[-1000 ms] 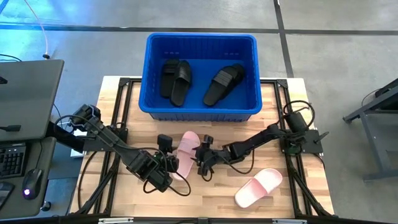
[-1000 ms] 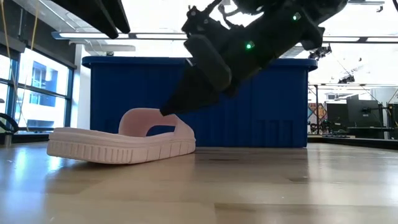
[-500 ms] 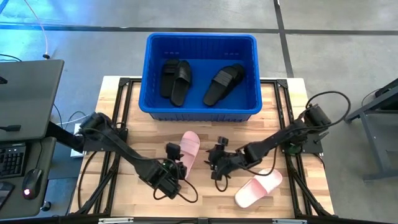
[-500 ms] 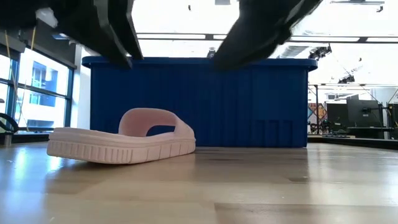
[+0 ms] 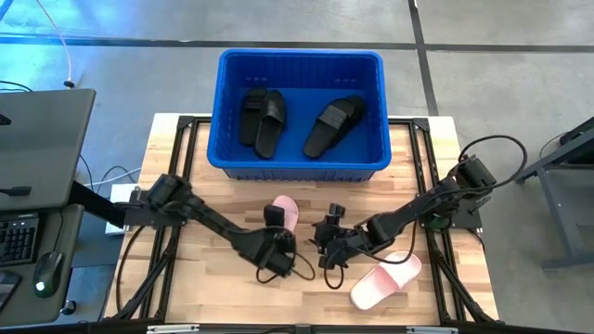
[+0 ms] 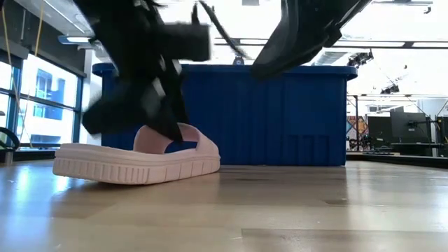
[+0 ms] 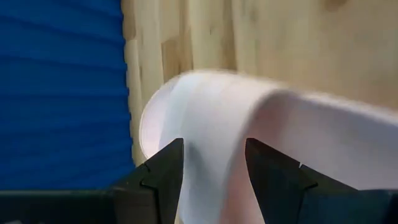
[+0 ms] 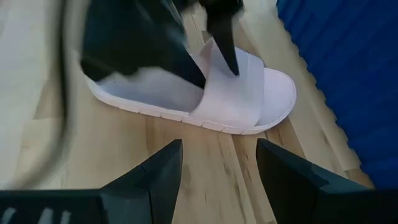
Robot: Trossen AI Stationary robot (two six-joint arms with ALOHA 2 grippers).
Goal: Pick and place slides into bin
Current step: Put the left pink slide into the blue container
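The left claw (image 5: 278, 243) sits low in the middle of the high view, right over a pink slide (image 5: 283, 212). Its fingers (image 7: 166, 169) are apart, straddling the slide's strap (image 7: 273, 124); whether they touch it cannot be told. The right claw (image 5: 327, 249), also spread, hovers just right of it, clear of the slide and holding nothing. A second pink slide (image 5: 385, 280) lies lower right on the surface (image 5: 418, 158). The bin (image 5: 301, 61) at upper centre holds black slides (image 5: 263, 118).
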